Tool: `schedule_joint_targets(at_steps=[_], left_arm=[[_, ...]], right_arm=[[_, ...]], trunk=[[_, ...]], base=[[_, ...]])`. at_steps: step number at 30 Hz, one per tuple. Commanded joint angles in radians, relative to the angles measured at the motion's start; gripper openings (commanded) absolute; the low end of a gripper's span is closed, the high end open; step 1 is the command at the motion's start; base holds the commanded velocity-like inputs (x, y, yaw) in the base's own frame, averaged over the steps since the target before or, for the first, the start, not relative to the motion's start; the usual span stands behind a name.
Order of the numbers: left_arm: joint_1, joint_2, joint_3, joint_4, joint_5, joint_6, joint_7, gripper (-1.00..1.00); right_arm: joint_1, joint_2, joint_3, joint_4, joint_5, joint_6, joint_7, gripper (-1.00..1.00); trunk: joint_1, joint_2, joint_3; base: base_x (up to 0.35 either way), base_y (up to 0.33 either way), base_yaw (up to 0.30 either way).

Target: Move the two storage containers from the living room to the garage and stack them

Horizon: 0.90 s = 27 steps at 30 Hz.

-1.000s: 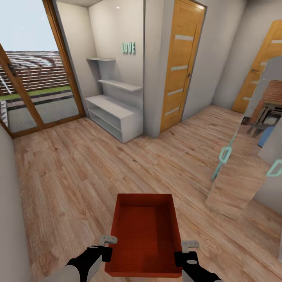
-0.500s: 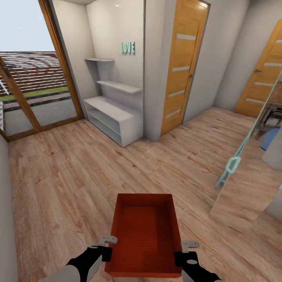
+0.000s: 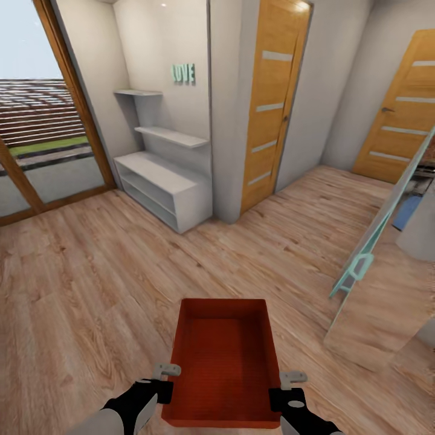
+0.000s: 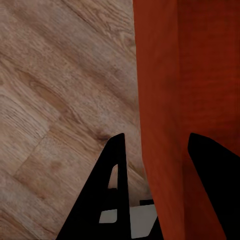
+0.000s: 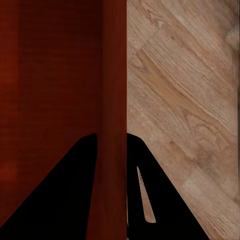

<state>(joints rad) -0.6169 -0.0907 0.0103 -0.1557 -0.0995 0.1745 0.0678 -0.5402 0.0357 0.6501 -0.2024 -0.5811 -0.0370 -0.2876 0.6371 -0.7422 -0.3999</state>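
One orange-red storage container (image 3: pixel 222 362) hangs low in front of the robot in the head view, open top up, long axis running straight away from the robot toward the white shelf unit (image 3: pixel 162 181); the left gripper (image 3: pixel 168 377) clamps its left long wall and the right gripper (image 3: pixel 289 386) its right long wall, both near the end closest to the robot. Light wood plank floor (image 3: pixel 90 284) spreads open ahead and to the left, bounded by the wood-framed glass door (image 3: pixel 36 121) at far left, the shelf unit and a closed wooden door (image 3: pixel 269 103) ahead, a second wooden door (image 3: pixel 402 109) at far right; a leaning mirror panel (image 3: pixel 380 278) with teal handles narrows the room on the right. Left wrist view: the left gripper (image 4: pixel 155 150) straddles the thin red wall, one dark finger (image 4: pixel 107 190) outside over the planks, the other inside; right wrist view: the right gripper (image 5: pixel 111 145) pinches its wall likewise, fingers (image 5: pixel 145 190) tight against both faces.
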Motion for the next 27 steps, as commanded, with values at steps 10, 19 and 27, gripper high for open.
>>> schedule_joint_targets(at_steps=[10, 19, 27], left_arm=[[0.0, 0.0, 0.0, -0.002, -0.017, 0.007, 0.004, -1.0], [0.0, 0.0, 0.0, -0.002, -0.017, 0.007, 0.004, -1.0], [0.0, 0.0, 0.0, -0.002, -0.017, 0.007, 0.004, -1.0]], right_arm=[[-0.001, 0.0, -0.004, 0.001, -0.005, -0.006, -0.005, -1.0], [-0.001, 0.0, -0.004, 0.001, -0.005, -0.006, -0.005, -1.0], [-0.001, 0.0, -0.004, 0.002, -0.005, -0.006, -0.005, -1.0]], trunk=[[0.001, -0.001, -0.001], [0.001, -0.001, -0.001], [0.001, -0.001, -0.001]], base=[[0.325, 0.0, -0.286], [0.324, 0.0, -0.286], [0.325, 0.0, -0.137]])
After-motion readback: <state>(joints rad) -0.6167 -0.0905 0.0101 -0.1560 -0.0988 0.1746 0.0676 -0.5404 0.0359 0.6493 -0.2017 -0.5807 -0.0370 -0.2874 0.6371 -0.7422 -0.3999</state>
